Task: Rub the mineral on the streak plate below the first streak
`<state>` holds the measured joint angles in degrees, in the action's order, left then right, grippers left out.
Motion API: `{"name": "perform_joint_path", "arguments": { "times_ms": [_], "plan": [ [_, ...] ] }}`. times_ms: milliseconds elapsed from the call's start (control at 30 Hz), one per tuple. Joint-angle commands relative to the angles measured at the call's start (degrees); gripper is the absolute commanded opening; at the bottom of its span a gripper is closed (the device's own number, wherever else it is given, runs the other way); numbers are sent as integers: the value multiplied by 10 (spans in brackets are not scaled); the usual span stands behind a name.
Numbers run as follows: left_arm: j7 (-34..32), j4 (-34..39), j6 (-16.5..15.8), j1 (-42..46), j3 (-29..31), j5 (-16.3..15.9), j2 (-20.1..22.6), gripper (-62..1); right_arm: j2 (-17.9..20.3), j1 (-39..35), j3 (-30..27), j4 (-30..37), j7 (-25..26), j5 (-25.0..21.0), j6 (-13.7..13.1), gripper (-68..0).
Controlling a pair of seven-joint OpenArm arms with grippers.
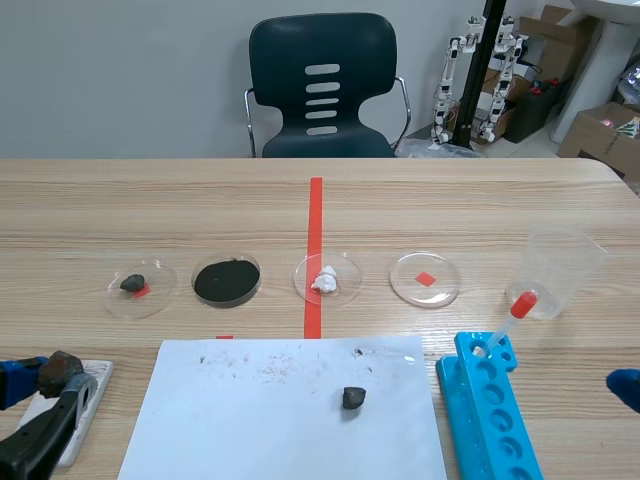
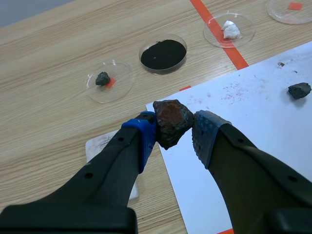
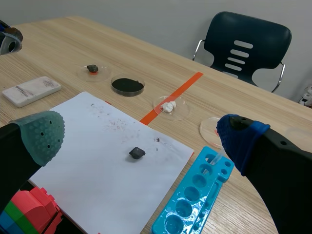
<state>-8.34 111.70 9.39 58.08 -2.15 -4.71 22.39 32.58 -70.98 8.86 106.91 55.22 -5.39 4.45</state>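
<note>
One lumpy mineral (image 2: 170, 122) is what we see first, at the lower left of the scene view. It is dark grey to black, angular, with a rusty red-brown patch on its upper face. The left gripper (image 2: 174, 130) pinches it between a blue pad and a grey-green one. The white streak plate (image 1: 88, 395) lies flat on the table under that gripper, beside the sheet's left edge. The right wrist view shows a faint grey smear on it. The mineral is held clear of the plate.

Across the middle of the scene view stand four clear petri dishes in a row:
- The leftmost dish (image 1: 140, 287) holds a small dark grey stone on a red square.
- The second dish (image 1: 227, 280) is filled with black powder.
- The third dish (image 1: 327, 278), on the red tape line, holds a white lump.
- The fourth dish (image 1: 426, 278) shows only a red square.

Below the dishes lies a white paper sheet (image 1: 250, 420) speckled with reddish dust. A small dark rock (image 1: 353, 397) rests on it right of centre.

At the lower right, a blue rack (image 1: 490, 415) holds a pipette (image 1: 510, 318) with a red bulb. A clear plastic cup (image 1: 562, 268) stands just behind it. The right gripper (image 3: 140, 131) hangs at the right edge with its fingers spread wide and nothing between them.
</note>
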Motion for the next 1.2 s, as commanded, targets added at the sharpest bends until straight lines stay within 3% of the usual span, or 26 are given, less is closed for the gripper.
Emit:
{"name": "perform_joint_path", "arguments": {
  "times_ms": [0, 1167],
  "plan": [
    [-9, 8, 3, -3, 0, -1, 2, -507, 3, 2, -2, 11, 10, -2, 0, 4],
    [-6, 8, 2, -10, 0, -2, 2, -507, 3, 2, -2, 11, 10, -2, 0, 4]
  ]
}}
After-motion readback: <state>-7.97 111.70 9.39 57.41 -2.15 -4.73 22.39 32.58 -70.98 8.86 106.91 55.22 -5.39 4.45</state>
